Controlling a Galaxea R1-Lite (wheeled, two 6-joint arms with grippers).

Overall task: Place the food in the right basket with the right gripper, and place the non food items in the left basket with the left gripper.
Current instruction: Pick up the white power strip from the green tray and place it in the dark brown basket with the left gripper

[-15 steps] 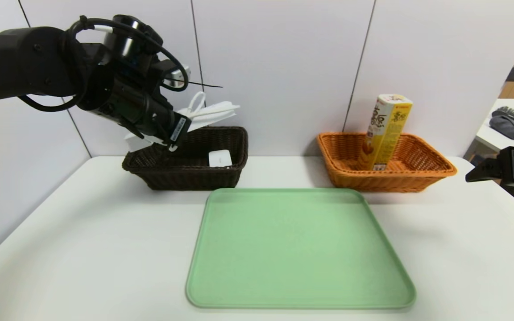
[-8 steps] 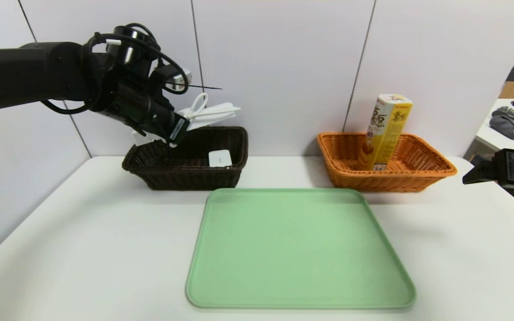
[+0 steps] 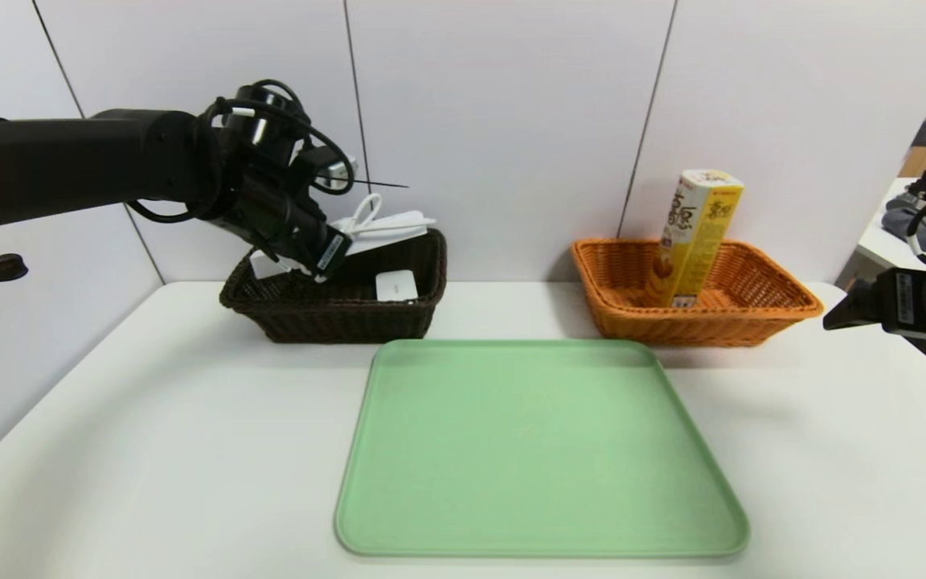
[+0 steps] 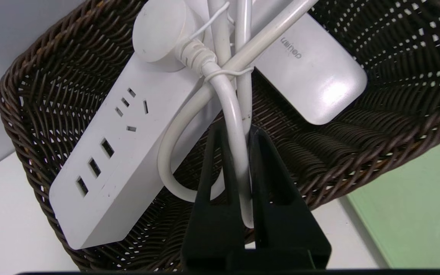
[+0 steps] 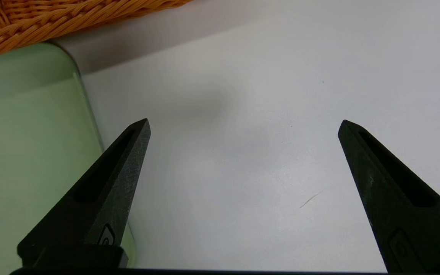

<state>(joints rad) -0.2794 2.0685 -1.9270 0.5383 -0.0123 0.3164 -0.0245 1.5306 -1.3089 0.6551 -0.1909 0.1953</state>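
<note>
Power strip (image 4: 120, 152) hangs over the dark brown basket (image 4: 357, 152), left gripper (image 4: 237, 131) clamped on its cord loop (image 4: 220, 95); rigid body likely swings from limp cord; right gripper (image 5: 243, 126) open, parked beside the orange basket (image 3: 752, 310).

A pale green tray (image 3: 542, 450) with rounded corners lies flat on the white table (image 3: 149, 450), backed by a white panelled wall (image 3: 503, 121), with a cluttered side table (image 3: 905, 229) far right.

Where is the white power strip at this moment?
In the head view the power strip hangs over the dark brown basket at the table's back left, tilted, its cord pinched by the left gripper, above the small white device.
</note>
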